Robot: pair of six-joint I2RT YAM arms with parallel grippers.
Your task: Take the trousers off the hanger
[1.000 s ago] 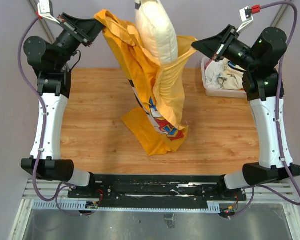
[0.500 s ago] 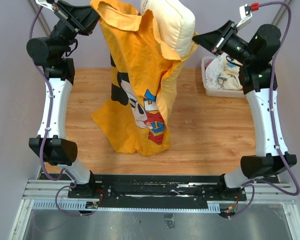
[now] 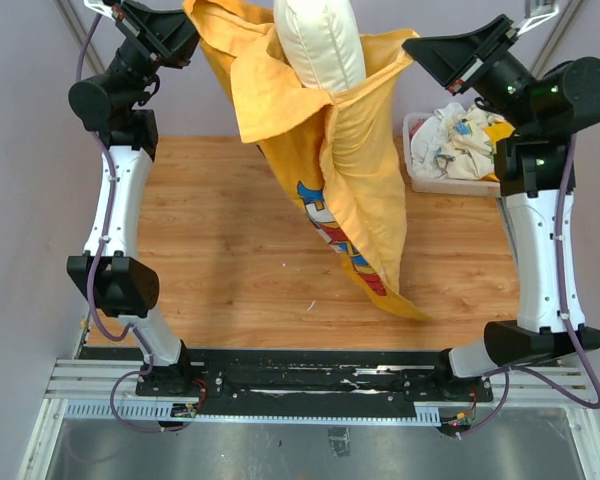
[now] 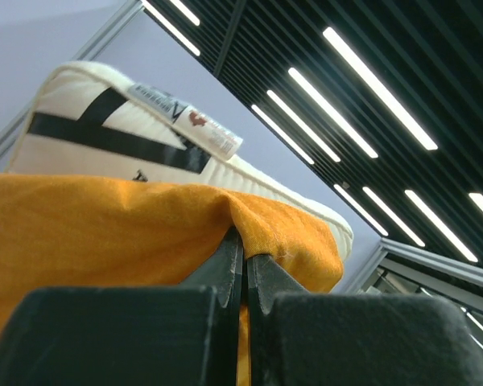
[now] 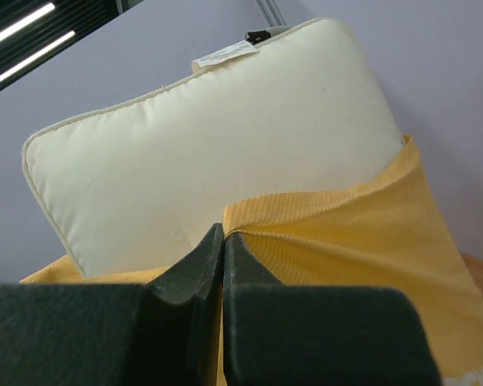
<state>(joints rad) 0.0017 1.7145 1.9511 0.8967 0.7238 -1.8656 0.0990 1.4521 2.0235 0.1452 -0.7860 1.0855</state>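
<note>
Left wrist view: the left gripper is clenched on a fold of the yellow fabric, the hem pinched between its closed fingertips. In the right wrist view the right gripper is clamped the same way on the opposite edge, with the cream pillow bulging just behind it. From the top camera, the two pinch points sit at the upper left and upper right of the frame. The cloth's mouth is stretched between them around the pillow. Its printed tail hangs down to the wooden table, lower right of centre. A bin of crumpled cloths stands at the right edge.

No hanger shows, and I cannot tell whether this garment is really trousers; it looks more like a cover. To work it off cleanly, I judge both grips should stay level and wide apart so the mouth does not bind on the filling.

Half a second earlier the tail hung lower left of centre, the pillow leaned right, and the right gripper sat lower in the frame.
</note>
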